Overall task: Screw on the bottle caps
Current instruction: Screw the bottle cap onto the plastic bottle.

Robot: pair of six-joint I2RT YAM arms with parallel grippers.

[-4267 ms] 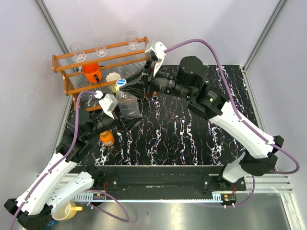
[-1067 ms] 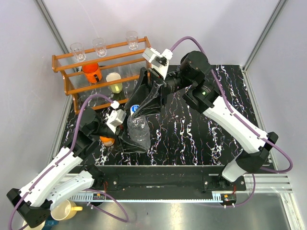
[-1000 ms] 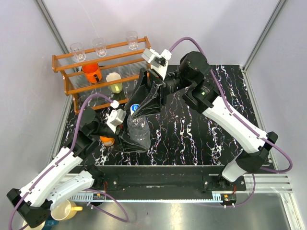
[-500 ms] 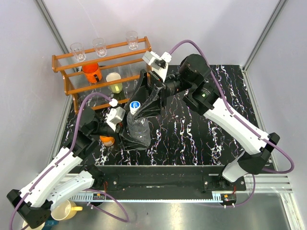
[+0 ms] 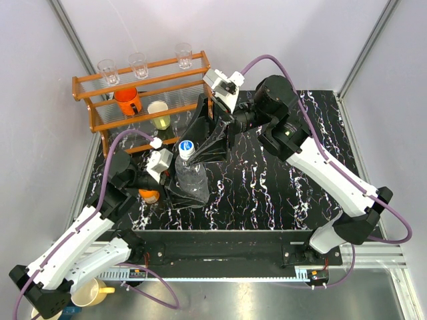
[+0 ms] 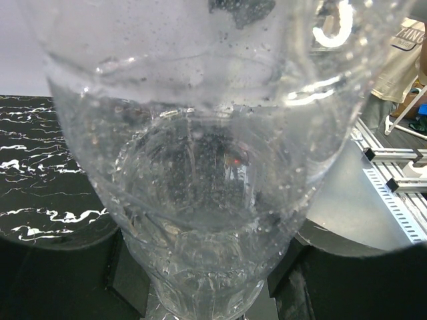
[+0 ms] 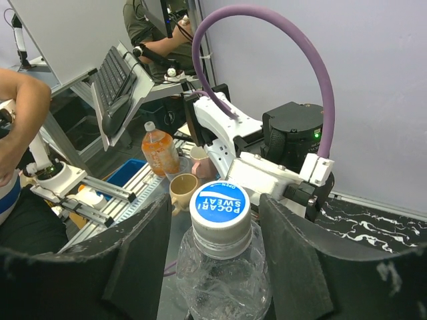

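Observation:
The clear water bottle (image 5: 191, 179) is held tilted above the table's left middle. It wears its blue-topped, white-rimmed cap (image 5: 186, 147), which reads "POCARI SWEAT" in the right wrist view (image 7: 219, 207). My left gripper (image 5: 177, 191) is shut on the bottle's lower body, and the bottle (image 6: 200, 167) fills the left wrist view. My right gripper (image 5: 195, 152) is open. Its fingers (image 7: 143, 253) stand on either side of the cap with a gap on each side. The short orange bottle (image 5: 149, 195) stands behind my left wrist, with its top hidden.
A wooden rack (image 5: 90, 107) at the back left holds three clear glasses (image 5: 139, 64), an orange mug (image 5: 126, 100) and a cream cup (image 5: 159, 115). A yellow mug (image 5: 93, 293) sits below the table's near left edge. Frame posts stand at the back corners.
The clear bottle came forward from beside the rack in my left gripper. Over the last second my right wrist shifted slightly right and the bottle's top moved back a little.

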